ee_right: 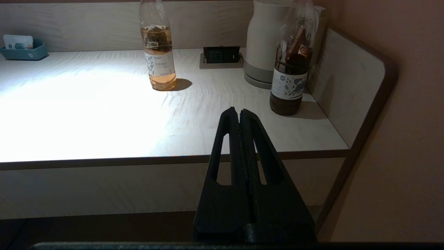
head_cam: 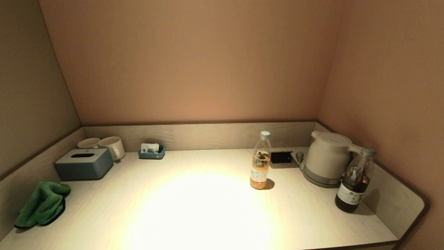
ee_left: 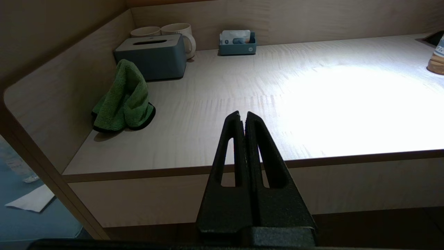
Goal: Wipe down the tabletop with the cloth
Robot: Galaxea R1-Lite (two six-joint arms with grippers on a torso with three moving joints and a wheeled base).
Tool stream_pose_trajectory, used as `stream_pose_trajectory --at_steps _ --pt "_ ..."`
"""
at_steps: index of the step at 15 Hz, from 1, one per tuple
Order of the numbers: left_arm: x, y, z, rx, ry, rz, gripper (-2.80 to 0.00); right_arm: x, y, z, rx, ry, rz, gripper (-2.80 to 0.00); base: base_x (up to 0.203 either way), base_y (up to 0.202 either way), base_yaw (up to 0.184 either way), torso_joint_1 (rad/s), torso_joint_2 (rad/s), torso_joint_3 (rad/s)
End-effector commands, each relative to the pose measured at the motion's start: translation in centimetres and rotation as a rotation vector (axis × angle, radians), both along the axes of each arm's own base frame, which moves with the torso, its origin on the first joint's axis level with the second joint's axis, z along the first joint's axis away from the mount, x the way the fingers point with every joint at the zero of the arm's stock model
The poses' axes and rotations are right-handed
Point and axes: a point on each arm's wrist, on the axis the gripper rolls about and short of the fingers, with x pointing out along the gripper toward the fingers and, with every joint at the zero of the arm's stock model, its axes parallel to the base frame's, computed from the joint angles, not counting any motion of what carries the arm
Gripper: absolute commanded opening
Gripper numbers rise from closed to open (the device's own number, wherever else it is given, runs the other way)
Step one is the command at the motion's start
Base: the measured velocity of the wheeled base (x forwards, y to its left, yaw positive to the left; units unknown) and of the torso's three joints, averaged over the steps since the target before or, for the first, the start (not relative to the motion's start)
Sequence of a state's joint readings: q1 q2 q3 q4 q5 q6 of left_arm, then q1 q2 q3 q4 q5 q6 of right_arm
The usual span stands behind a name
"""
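Note:
A crumpled green cloth (head_cam: 42, 205) lies on the light wooden tabletop (head_cam: 194, 208) at its left edge, against the side wall; it also shows in the left wrist view (ee_left: 123, 100). My left gripper (ee_left: 243, 115) is shut and empty, held in front of the table's front edge, to the right of the cloth and apart from it. My right gripper (ee_right: 239, 111) is shut and empty, also in front of the front edge, near the right end. Neither arm shows in the head view.
A grey tissue box (head_cam: 84, 163) and two white mugs (head_cam: 111, 147) stand back left, a small blue tray (head_cam: 151, 152) to their right. A clear bottle (head_cam: 260, 161) stands mid-right. A white kettle (head_cam: 326, 158), a dark bottle (head_cam: 354, 180) and a socket (head_cam: 281, 157) are at the right.

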State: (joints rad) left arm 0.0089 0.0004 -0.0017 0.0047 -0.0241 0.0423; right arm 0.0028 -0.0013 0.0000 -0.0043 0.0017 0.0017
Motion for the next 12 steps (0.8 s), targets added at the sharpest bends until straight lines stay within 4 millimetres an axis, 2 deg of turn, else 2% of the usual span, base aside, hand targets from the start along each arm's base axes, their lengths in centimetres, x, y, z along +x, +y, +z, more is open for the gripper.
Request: stream_pose_trajectory --at_steps 1,12 --pt "0.0 0.0 0.0 0.001 0.0 0.0 -2.8 0.01 0.0 0.01 0.0 0.001 0.0 -2.8 0.0 0.0 0.0 0.0 0.0 0.0" --pt "0.0 0.0 0.0 0.001 0.0 0.0 -2.8 0.01 0.0 0.01 0.001 0.001 0.0 -2.8 0.0 0.0 0.0 0.0 0.0 0.0"
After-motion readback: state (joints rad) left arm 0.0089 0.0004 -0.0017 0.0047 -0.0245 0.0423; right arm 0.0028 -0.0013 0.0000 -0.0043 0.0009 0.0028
